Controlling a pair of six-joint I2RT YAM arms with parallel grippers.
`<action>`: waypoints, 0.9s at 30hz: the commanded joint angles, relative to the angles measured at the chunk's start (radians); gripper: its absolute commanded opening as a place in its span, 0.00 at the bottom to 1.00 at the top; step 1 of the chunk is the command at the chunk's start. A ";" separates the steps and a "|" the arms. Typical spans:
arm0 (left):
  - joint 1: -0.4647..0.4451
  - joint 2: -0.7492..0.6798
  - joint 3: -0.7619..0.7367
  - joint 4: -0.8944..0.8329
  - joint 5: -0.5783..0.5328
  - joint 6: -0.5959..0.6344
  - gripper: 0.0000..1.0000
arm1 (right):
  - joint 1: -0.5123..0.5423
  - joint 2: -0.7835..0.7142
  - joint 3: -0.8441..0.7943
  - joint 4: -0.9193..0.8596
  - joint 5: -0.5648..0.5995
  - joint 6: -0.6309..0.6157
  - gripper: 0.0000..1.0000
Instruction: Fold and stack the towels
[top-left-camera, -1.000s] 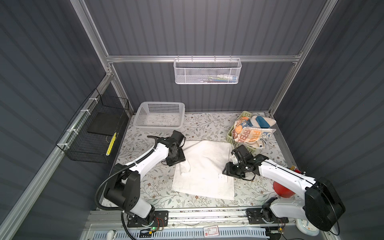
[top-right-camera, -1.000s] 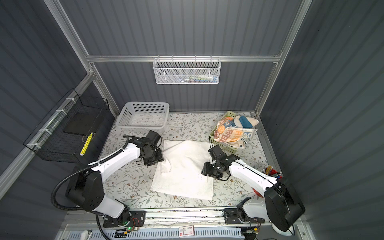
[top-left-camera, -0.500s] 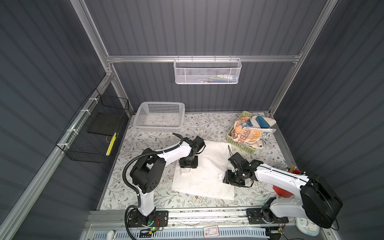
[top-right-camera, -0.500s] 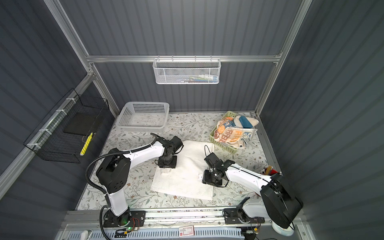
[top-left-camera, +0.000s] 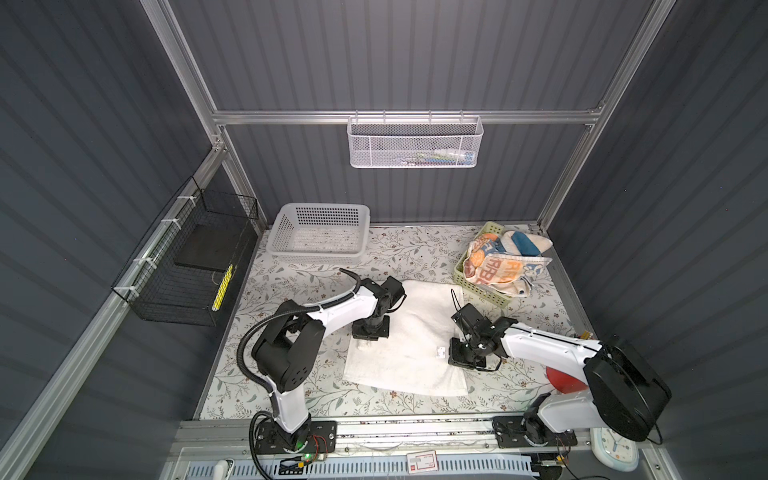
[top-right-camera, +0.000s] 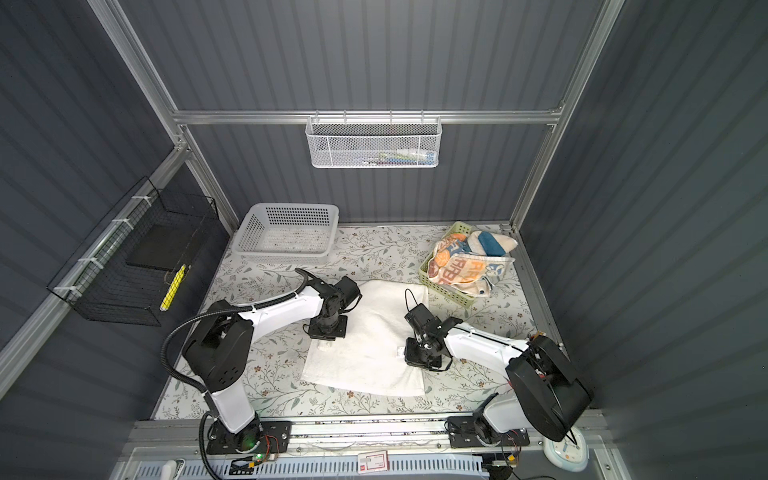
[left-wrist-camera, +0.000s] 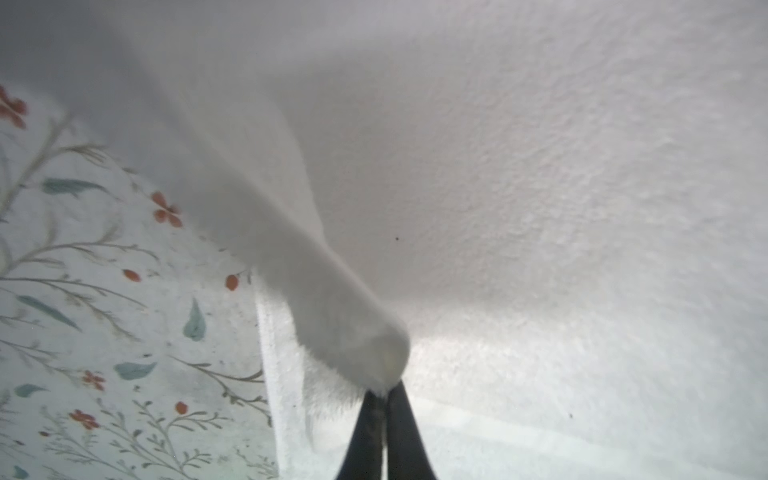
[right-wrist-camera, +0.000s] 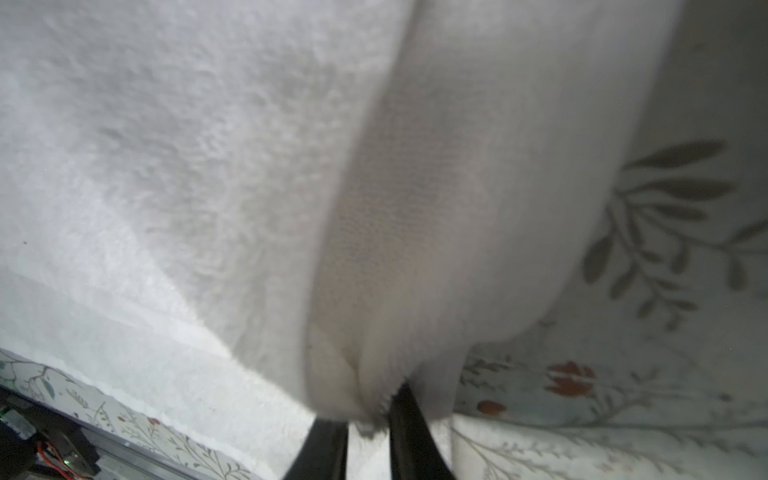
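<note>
- The white towel (top-left-camera: 405, 345) lies folded over in the middle of the bench (top-left-camera: 291, 374), its near edge close to the front edge, with the upper layer's edge short of it in both top views.
- The left pincer (left-wrist-camera: 384, 395) is clenched on a small peak of cloth at the towel's left edge. In the left wrist view the jaws meet on the pinch and the terry rises in a ridge from it.
- The right pincer (right-wrist-camera: 370, 409) grips the opposite, right edge of the towel. In the right wrist view a thicker bunch of cloth sits between its jaws, which stand slightly apart around it.
- Both grips sit at the near corners of the folded-over upper layer.
- The other towels (top-left-camera: 500, 259), orange, blue and cream, are heaped in the green basket (top-left-camera: 484, 293) at the far right corner of the bench, just beyond the white towel's far right corner.
- A white basket (top-left-camera: 320, 207) stands at the far left corner, well apart from the work.
- As I read it, the step in hand is the first fold of the white towel, and nothing is stacked yet.
- The next move looks to call for both arms laying down the upper layer's edge and straightening its corners.
- They would need to keep level so the edges meet squarely.
- The thin left pinch could slip under the towel's weight.
</note>
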 joint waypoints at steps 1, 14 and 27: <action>0.033 -0.082 -0.037 -0.034 -0.011 -0.012 0.00 | 0.003 0.026 -0.023 0.008 0.026 -0.008 0.16; 0.350 -0.329 -0.414 0.167 0.326 -0.024 0.00 | 0.006 0.004 0.023 -0.047 0.032 -0.038 0.38; 0.366 -0.341 -0.415 0.224 0.417 -0.038 0.00 | 0.018 0.018 0.131 -0.115 0.044 -0.058 0.26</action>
